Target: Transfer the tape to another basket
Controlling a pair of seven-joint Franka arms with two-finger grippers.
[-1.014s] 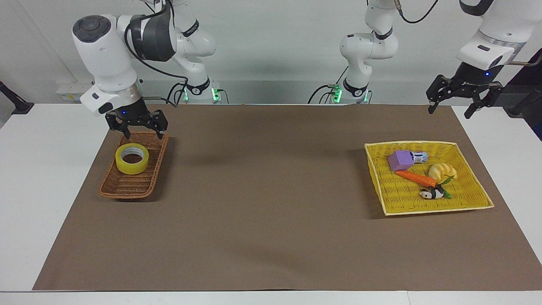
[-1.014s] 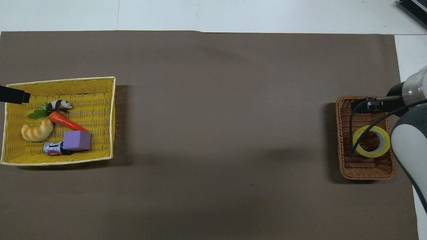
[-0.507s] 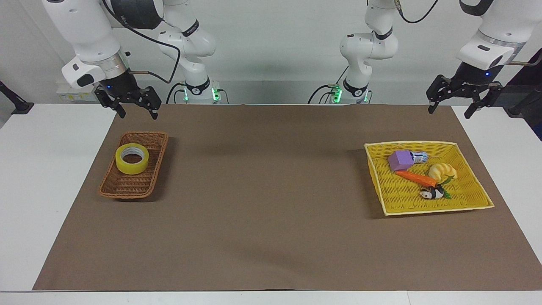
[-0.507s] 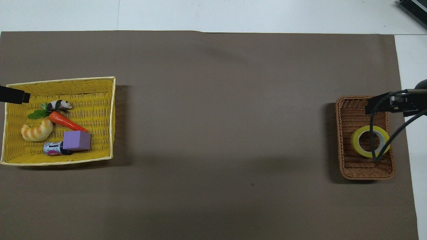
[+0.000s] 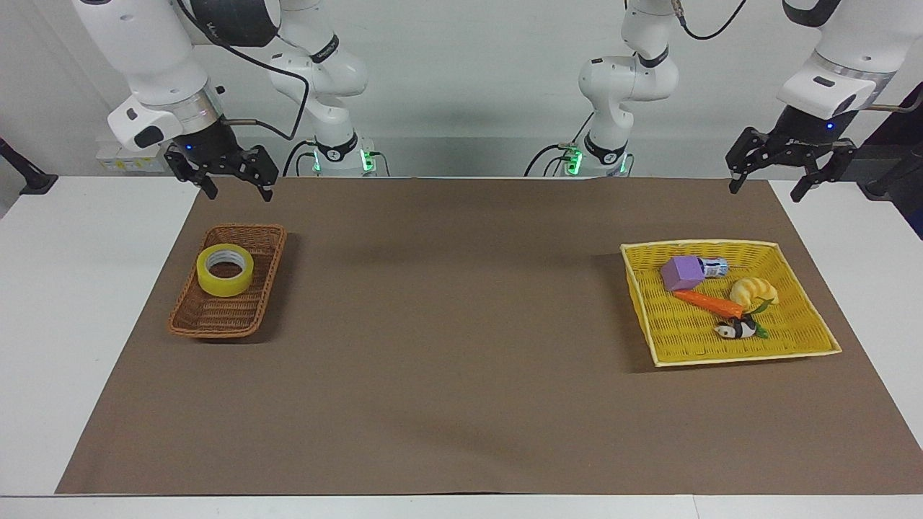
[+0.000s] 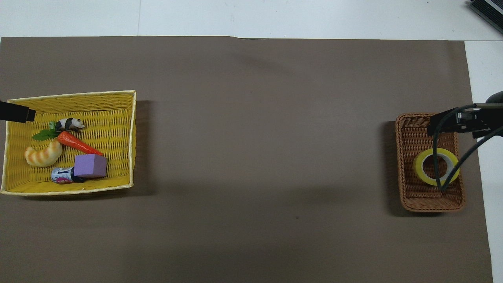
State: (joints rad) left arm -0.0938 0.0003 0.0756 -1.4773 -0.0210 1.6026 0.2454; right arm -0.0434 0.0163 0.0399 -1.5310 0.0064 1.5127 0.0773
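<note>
We see a brown mat (image 5: 461, 339) covering most of the table (image 5: 65, 288), and nothing on it stands between the two containers. Both arms are raised. The right pincer (image 5: 232, 180) hangs with its fingers spread wide and holding nothing, over the brown basket, at the right arm's end of the table. The left pincer (image 5: 766, 187) hangs likewise wide and bare over the yellow tray at the left arm's end. The tape (image 5: 225, 269) lies flat in the basket (image 5: 216, 317) near the right arm's end. Toward the left arm's end, the yellow tray (image 5: 721, 346) holds a purple block (image 5: 681, 273), a carrot (image 5: 708, 302), a croissant (image 5: 753, 293), a panda figure (image 5: 734, 330) and a small bottle (image 5: 714, 267).
</note>
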